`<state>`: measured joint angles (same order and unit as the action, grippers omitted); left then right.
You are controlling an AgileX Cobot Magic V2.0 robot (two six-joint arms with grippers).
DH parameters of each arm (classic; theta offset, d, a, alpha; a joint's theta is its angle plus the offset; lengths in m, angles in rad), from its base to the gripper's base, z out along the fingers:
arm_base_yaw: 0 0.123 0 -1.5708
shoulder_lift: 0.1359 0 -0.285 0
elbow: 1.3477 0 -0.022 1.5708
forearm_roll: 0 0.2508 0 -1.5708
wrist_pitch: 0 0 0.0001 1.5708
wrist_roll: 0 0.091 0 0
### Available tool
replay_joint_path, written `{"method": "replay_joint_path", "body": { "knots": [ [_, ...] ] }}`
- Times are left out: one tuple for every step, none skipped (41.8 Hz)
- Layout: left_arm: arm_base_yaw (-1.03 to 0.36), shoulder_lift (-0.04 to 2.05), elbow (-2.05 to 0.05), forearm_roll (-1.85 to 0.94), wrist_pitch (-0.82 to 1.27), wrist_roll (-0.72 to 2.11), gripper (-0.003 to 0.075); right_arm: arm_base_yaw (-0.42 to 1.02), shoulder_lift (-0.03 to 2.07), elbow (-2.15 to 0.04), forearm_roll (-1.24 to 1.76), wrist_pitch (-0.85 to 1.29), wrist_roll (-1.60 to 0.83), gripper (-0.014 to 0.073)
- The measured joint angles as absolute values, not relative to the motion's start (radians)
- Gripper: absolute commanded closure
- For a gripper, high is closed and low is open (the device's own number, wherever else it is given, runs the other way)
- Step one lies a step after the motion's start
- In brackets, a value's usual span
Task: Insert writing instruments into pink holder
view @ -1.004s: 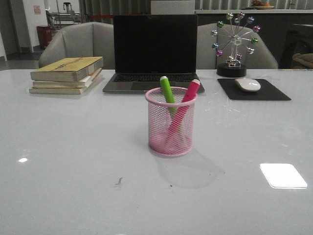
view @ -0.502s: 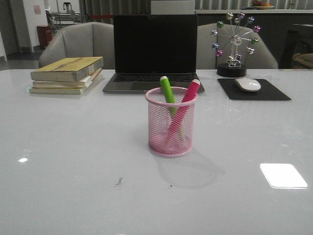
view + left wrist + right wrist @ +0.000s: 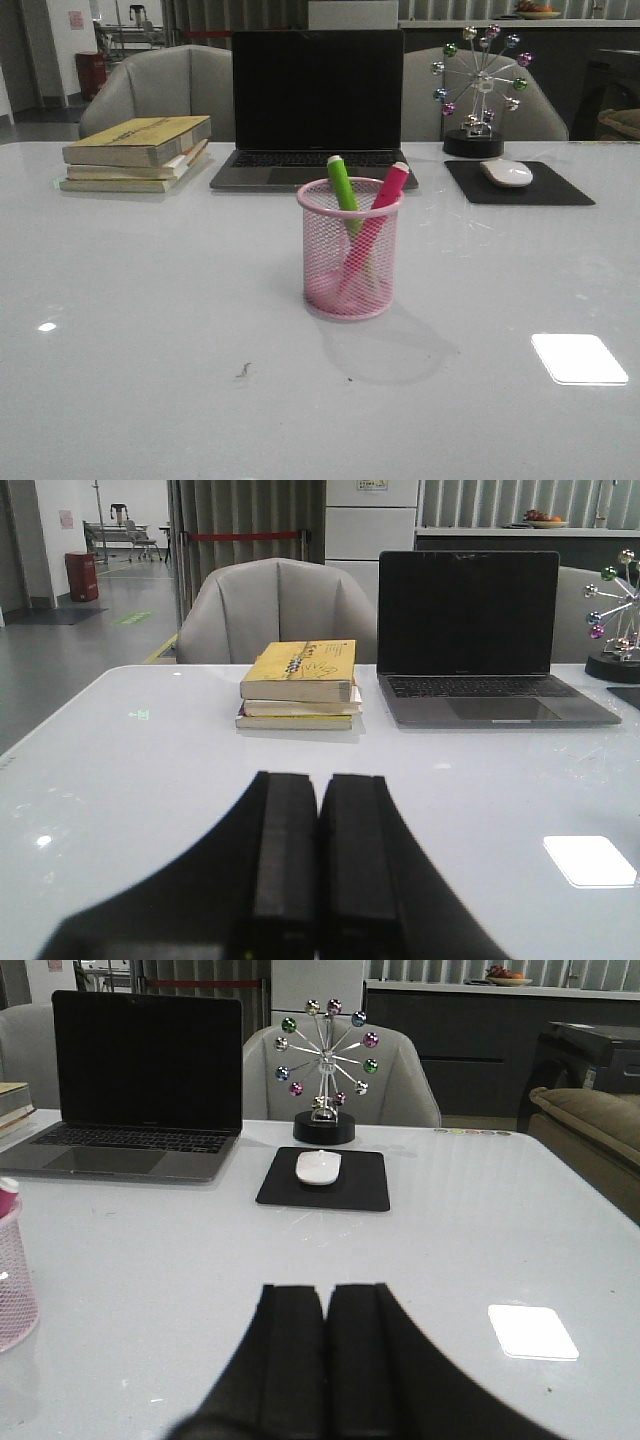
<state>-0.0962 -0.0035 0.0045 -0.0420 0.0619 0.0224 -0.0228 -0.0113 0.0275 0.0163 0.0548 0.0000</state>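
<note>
**Both pens in the cup, grippers clenched and clear**

The pink mesh cup stands upright near the middle of the white worktop, in front of the laptop. The green pen and the pink pen are both inside it. Each is taller than the cup is wide, so neither can lie flat: their lower ends rest on the base and their upper ends lean against the rim, the green one tilting toward the left, the pink one toward the right, crossing low down. That lean is what holds them steady with nothing gripping them.

No arm appears in the front view. The left gripper is clenched on nothing, fingers pressed together, high over bare worktop facing the stack of books. The right gripper is likewise clenched and empty, with the cup's edge off to one side and the mouse on its pad ahead.

Judging by this, the task looks complete; no loose pen shows anywhere on the worktop.
</note>
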Motion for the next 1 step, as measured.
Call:
{"method": "replay_joint_path", "body": {
  "knots": [
    [-0.096, -0.004, 0.005, -0.042, 0.062, 0.022, 0.0629, -0.023, -0.011, 0.028, 0.016, 0.055, 0.000, 0.0522]
  ]
}}
